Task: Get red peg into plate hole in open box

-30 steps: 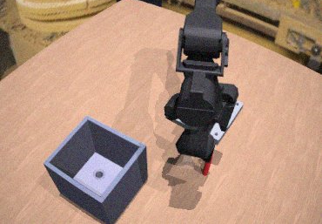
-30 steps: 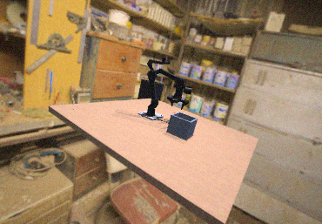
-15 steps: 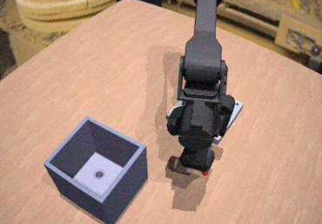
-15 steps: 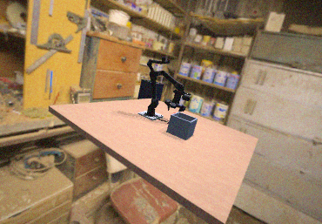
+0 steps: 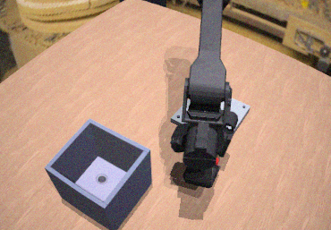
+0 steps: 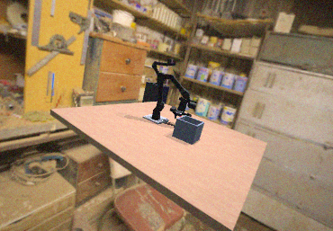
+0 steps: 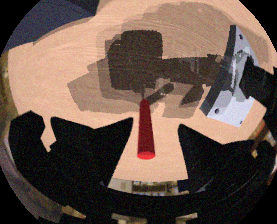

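Observation:
The red peg [image 7: 145, 132] [image 5: 217, 160] stands upright on the table between my gripper's fingers. In the wrist view pale table shows between it and each finger. My gripper [image 7: 156, 124] [image 6: 180, 113] is partly open around the peg, pointing down low over the table. In the top view the hand hides most of the peg. The open box [image 5: 85, 200] [image 6: 186, 131] [image 7: 44, 17] stands apart from the gripper, to its left in the top view. The light plate [image 5: 109, 166] at its bottom has an empty round hole [image 5: 102, 178].
The arm's grey base plate [image 5: 241, 111] [image 7: 226, 111] lies behind the hand in the top view and at the right in the wrist view. The box walls rise between its plate and the hand. The wooden table [image 5: 112, 62] [image 6: 135, 138] carries everything; arm shadows fall around the peg.

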Controlling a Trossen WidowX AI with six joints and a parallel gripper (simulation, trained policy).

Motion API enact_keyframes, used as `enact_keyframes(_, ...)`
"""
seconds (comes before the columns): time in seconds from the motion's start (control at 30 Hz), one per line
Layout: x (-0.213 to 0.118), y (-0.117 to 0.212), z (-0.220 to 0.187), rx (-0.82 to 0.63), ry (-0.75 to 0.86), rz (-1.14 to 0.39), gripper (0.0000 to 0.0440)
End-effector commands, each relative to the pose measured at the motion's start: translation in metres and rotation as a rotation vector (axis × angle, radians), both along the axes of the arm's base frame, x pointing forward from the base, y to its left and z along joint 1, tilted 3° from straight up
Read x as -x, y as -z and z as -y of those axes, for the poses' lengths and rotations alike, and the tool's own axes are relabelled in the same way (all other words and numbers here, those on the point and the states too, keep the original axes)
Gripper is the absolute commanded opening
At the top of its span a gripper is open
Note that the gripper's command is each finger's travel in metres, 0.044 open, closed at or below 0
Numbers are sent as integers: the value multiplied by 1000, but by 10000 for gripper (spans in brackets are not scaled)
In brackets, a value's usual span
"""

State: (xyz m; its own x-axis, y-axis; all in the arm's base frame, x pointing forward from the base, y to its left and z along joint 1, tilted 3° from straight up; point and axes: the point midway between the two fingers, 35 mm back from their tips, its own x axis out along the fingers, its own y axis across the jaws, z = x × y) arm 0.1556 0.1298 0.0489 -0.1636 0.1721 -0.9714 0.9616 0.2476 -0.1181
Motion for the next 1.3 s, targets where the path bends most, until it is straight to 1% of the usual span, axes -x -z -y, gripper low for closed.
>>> enact_keyframes(0.0,-2,8,-1,6,-19,0,173)
enact_keyframes(0.2,-6,9,-5,-7,-51,11,16)
enact_keyframes(0.23,-7,9,-6,-10,-57,13,0)
enact_keyframes(0.53,-17,-16,-20,-108,-52,78,0)
enact_keyframes(0.83,-29,-51,-26,-191,-64,179,0)
enact_keyframes(1.03,-38,-80,-23,-216,-81,257,0)
enact_keyframes(1.27,-47,-114,-9,-207,-98,357,0)
